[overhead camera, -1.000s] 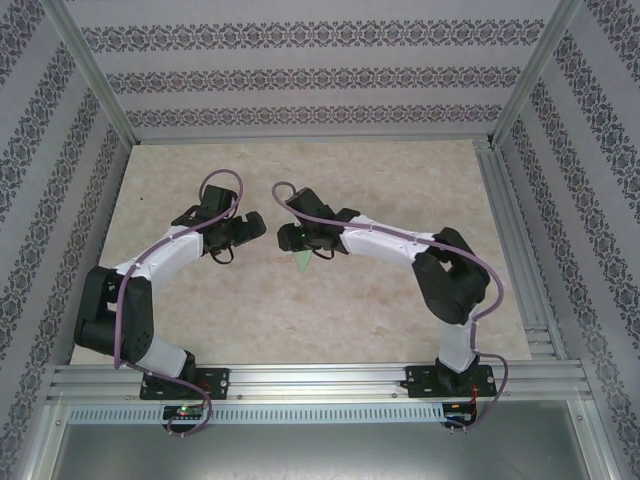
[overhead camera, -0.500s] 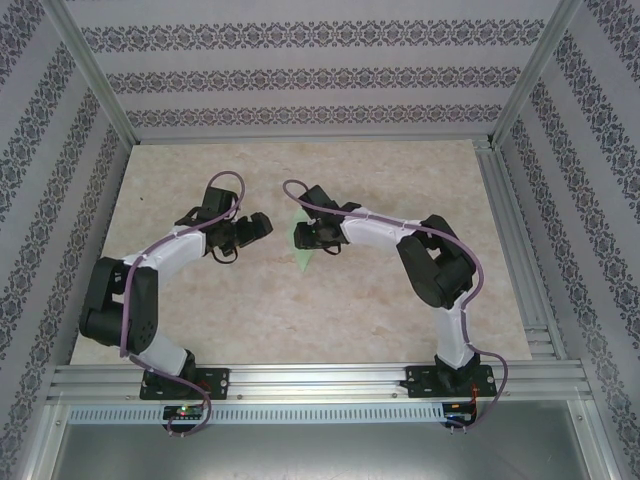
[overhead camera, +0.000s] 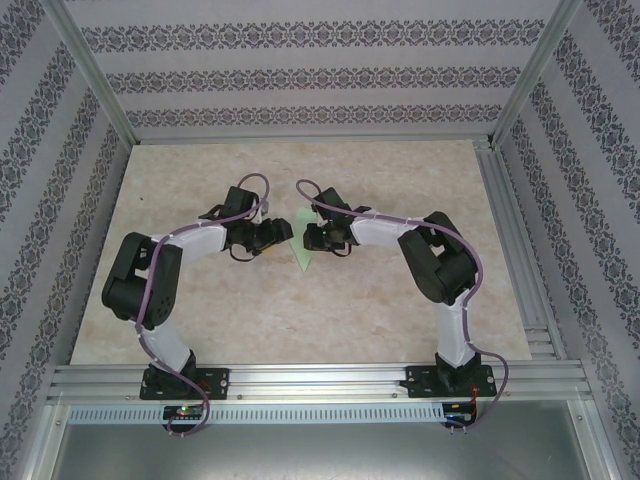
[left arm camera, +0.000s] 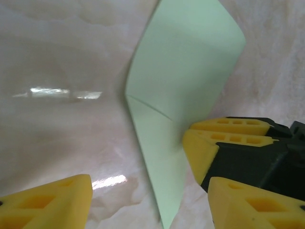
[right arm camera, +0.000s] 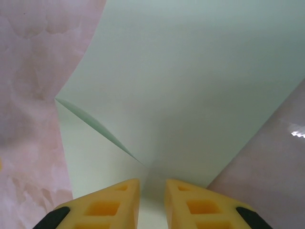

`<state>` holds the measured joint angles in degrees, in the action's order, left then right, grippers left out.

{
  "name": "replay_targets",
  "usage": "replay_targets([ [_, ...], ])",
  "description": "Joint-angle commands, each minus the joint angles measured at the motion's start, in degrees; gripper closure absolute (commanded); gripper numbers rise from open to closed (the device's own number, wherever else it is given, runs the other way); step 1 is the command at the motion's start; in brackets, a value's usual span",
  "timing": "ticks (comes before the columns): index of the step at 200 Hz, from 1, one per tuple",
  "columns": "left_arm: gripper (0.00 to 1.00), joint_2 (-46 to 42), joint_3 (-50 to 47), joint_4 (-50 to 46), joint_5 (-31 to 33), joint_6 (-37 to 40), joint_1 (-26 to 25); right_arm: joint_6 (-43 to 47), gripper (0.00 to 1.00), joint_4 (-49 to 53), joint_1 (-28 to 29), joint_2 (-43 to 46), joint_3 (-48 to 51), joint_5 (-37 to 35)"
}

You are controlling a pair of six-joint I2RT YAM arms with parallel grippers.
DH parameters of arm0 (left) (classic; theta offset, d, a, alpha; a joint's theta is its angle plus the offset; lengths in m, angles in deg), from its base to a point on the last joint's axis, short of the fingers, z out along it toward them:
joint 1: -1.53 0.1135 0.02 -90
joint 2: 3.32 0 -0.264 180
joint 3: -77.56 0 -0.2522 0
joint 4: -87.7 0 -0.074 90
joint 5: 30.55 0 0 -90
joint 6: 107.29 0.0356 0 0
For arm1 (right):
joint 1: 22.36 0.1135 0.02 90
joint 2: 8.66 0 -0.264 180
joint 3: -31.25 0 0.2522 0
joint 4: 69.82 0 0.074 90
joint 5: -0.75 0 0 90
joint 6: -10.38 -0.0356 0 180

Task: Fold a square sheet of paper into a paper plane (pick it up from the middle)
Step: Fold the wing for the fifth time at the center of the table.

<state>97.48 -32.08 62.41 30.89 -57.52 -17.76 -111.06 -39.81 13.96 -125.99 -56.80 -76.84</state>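
The square sheet of paper (overhead camera: 303, 250) is pale mint green and folded into a pointed shape with a slanting crease; its tip points toward the near edge. My right gripper (overhead camera: 314, 238) is partly open over its right side, fingers (left arm camera: 224, 138) not yet pinching the paper (left arm camera: 183, 86). In the right wrist view the paper (right arm camera: 190, 81) spreads ahead of the right gripper (right arm camera: 152, 187). My left gripper (overhead camera: 279, 238) is open just left of the sheet. In its wrist view the left gripper (left arm camera: 150, 188) straddles the paper's lower tip without touching it.
The beige marbled tabletop (overhead camera: 200, 170) is bare around the two grippers. Patterned walls and an aluminium frame (overhead camera: 505, 200) enclose it at the back and sides. A metal rail (overhead camera: 320, 378) with both arm bases runs along the near edge.
My left arm has swung right, bringing its gripper up to the paper, and its jaws have narrowed. The right gripper has shifted slightly right.
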Motion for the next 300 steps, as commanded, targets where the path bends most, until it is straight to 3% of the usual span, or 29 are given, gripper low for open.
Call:
replay_targets([
  [1,0.37,2.4,1.8,4.7,-3.3,-1.7,-1.0,-1.5,0.78,-1.6,-0.8,-0.4,2.7,2.1],
  [78,0.6,8.5,5.1,4.6,-2.6,-3.1,-1.7,-1.7,0.8,-3.0,-1.5,-0.6,4.2,3.1],
  [213,0.76,10.5,4.9,9.6,-3.6,-4.3,-1.7,-1.4,0.81,-4.0,-2.7,-0.4,5.5,3.6],
  [241,0.86,10.1,4.5,9.6,-3.0,-4.1,-1.6,-0.8,0.8,-4.4,-3.0,0.0,5.9,3.5],
  [260,0.94,10.0,3.9,9.7,-2.4,-4.1,-1.7,0.7,0.76,-6.0,-3.2,1.1,6.5,4.0],
  [300,0.97,7.1,2.2,7.4,3.0,-4.7,-2.6,5.8,0.56,-12.2,-3.8,8.4,9.3,3.0],
])
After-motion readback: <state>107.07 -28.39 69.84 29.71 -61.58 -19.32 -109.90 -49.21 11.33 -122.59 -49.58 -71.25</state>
